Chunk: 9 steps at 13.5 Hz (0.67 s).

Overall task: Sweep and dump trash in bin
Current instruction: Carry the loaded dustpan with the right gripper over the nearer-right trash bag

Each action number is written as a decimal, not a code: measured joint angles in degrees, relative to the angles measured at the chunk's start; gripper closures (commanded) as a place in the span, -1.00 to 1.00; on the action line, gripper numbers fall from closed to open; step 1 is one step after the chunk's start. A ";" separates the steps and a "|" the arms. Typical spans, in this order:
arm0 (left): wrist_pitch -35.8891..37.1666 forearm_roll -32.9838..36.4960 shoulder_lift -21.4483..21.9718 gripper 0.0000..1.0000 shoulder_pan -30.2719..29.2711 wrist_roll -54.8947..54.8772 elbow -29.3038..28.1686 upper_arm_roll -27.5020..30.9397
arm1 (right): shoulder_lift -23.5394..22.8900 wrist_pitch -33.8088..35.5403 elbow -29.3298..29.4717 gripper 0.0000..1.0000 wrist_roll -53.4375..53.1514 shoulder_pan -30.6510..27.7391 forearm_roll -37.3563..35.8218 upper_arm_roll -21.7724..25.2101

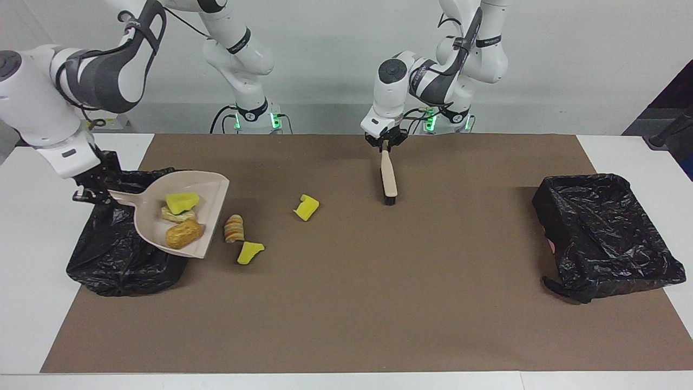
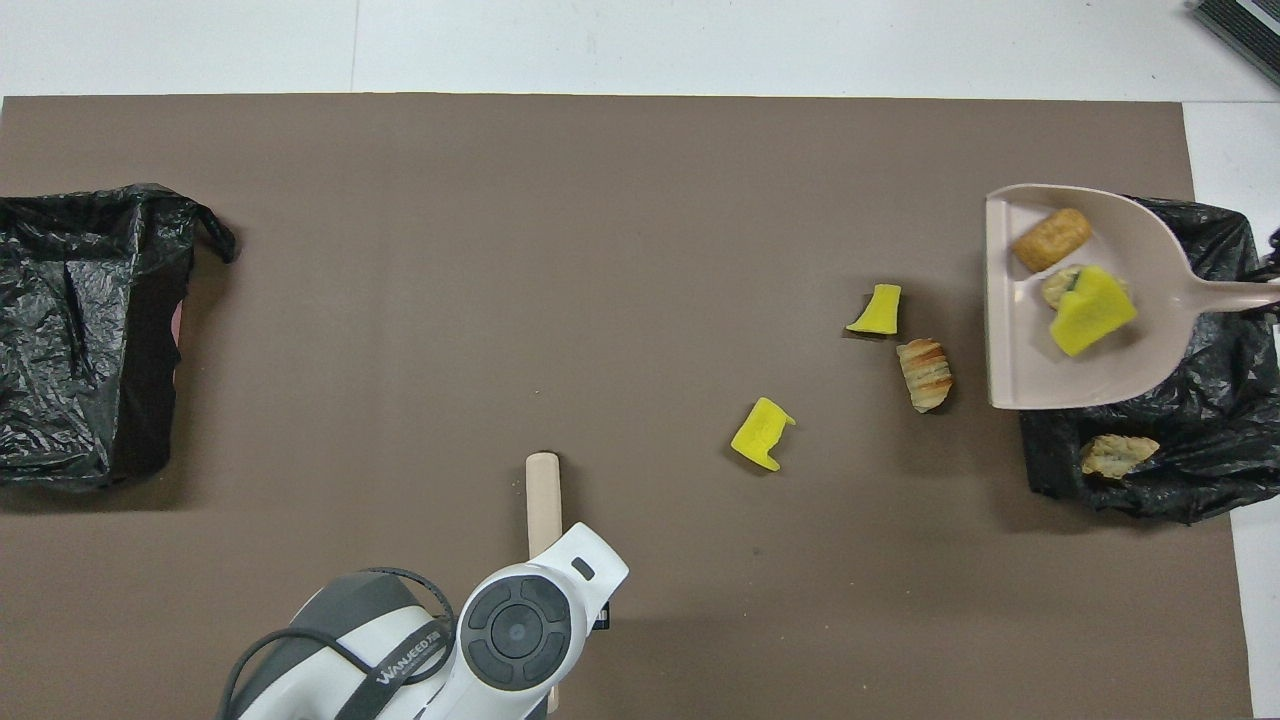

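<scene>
- Dumping is the step in hand: the beige dustpan (image 1: 181, 214) is held raised over the lined bin (image 1: 122, 254) at the right arm's end of the table, near the mat's edge, with its mouth still over the mat.
- The dustpan's handle is clamped in the closed right gripper (image 1: 89, 190), which is over that bin's rim.
- Three scraps are carried in the pan: a yellow sponge chunk (image 1: 182, 202), a pale piece (image 1: 177, 215) under it, and a brown bread piece (image 1: 184, 234).
- One bread scrap (image 2: 1118, 454) is seen already lying in the bin.
- A shift of the pan farther over the bin, judged as the next move, would be needed so that the load slides into the liner and not onto the mat.
- Three scraps are left on the mat beside that bin: a striped bread piece (image 1: 234, 228) and two yellow chunks (image 1: 249, 252) (image 1: 306, 207).
- The brush (image 1: 388, 176) is held by its handle in the closed left gripper (image 1: 385, 142), waiting over the mat's edge nearest the robots.
- A second lined bin (image 1: 606, 235) is set at the left arm's end.
- A maker's name is printed on the left arm's grey band (image 2: 405, 662); it cannot be read with certainty.
</scene>
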<state>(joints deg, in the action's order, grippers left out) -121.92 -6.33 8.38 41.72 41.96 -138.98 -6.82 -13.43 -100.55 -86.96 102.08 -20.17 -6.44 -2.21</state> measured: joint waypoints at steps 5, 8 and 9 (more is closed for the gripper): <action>-0.13 0.01 0.00 -1.00 -0.51 0.01 -0.09 0.35 | 0.02 -6.48 -0.04 1.00 -6.18 -3.03 -19.89 -0.39; -0.18 0.01 -0.07 -1.00 -1.17 0.01 0.66 0.93 | 0.45 -6.48 -1.61 1.00 -17.57 0.49 -31.09 -0.86; -0.20 0.01 -0.05 -1.00 -1.71 0.01 1.43 0.98 | 1.04 -6.48 -2.90 1.00 -20.70 2.19 -35.26 -1.00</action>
<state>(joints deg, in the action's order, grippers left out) -122.12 -6.32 8.33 40.01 41.97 -137.54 -5.84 -12.39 -107.03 -89.86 81.38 -17.98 -41.70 -3.20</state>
